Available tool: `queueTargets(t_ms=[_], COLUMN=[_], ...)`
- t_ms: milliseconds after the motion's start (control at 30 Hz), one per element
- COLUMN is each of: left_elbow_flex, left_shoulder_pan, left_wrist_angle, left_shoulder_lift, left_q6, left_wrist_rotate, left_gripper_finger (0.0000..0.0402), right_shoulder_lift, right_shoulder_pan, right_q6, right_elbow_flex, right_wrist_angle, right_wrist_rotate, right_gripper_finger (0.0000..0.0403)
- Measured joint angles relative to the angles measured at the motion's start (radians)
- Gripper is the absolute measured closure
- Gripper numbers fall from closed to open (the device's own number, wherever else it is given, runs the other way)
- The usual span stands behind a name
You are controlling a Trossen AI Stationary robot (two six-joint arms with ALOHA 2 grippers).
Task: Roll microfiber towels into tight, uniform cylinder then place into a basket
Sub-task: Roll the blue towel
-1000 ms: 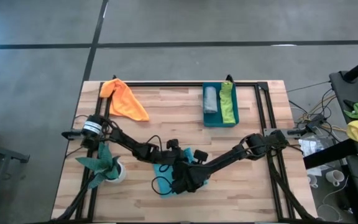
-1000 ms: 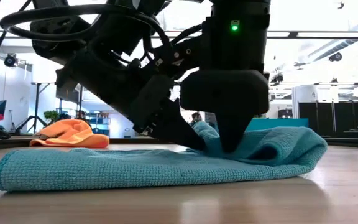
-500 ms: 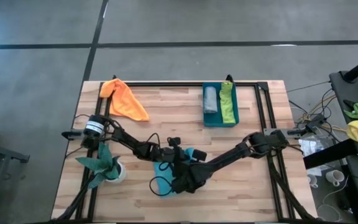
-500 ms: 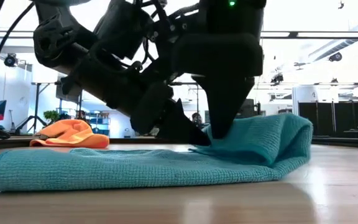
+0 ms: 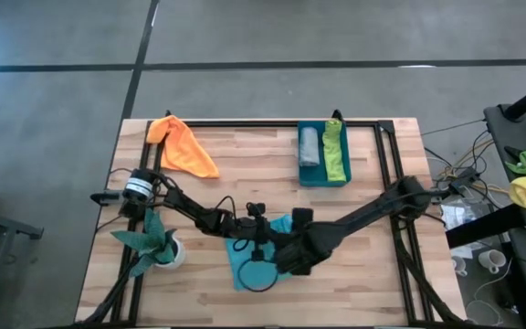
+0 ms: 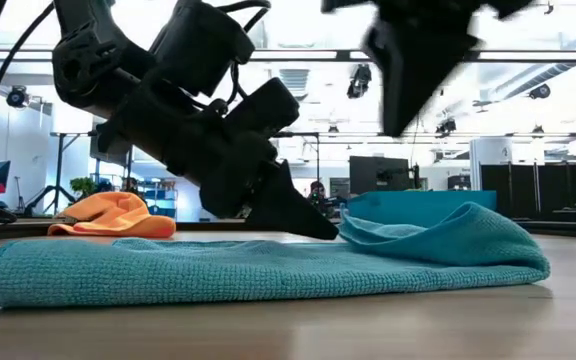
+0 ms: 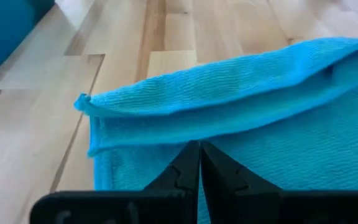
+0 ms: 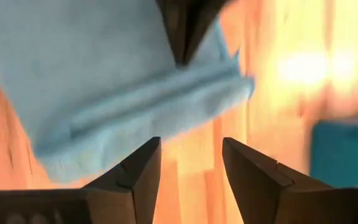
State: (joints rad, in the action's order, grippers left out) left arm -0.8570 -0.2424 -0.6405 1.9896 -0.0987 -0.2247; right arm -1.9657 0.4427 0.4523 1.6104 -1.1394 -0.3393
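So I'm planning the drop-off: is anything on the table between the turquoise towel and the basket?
Nothing visible. Bare table lies between the turquoise towel and the basket. The right tool hangs open above the towel's far edge; the orange towel sits well off to the side.

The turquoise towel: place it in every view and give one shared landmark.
High view: turquoise towel at the table's near middle.
Low view: across the foreground.
Left wrist view: folded ahead.
Right wrist view: beyond the open tool.
Landmark: the shut left tool pressing it.
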Motion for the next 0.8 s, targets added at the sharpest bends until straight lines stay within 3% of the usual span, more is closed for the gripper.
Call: queueTargets(t_ms=[200,367,567,800], left_elbow_flex=[-0.010,-0.106,-0.266,-0.295], left_shoulder_pan=[-0.006,-0.009,0.010,0.004], left_wrist_angle=[0.003,0.025,0.305,0.355], left_shoulder_lift=[-0.040,-0.060,0.041,0.073], left_q6=[-0.067,-0.079,-0.079,-0.142], left_wrist_rotate=[0.006,0.005,0.011,0.052], left_gripper_finger=[0.0401,0.0401,0.0401,0.0401], right_shoulder_lift=[0.176,0.214,0.219,0.223], right_shoulder_pan=[-0.001,-0.004,-0.021,-0.027], right_q6=[-0.036,-0.105,-0.175,-0.235], right_elbow_flex=[-0.342,-0.551,-0.703,-0.795], right_wrist_angle=[0.255,0.485,0.749,0.975], right_wrist_rotate=[0.093,0.115,0.156,0.157], right_gripper_finger=[0.0237,0.0243,0.0241,0.0248])
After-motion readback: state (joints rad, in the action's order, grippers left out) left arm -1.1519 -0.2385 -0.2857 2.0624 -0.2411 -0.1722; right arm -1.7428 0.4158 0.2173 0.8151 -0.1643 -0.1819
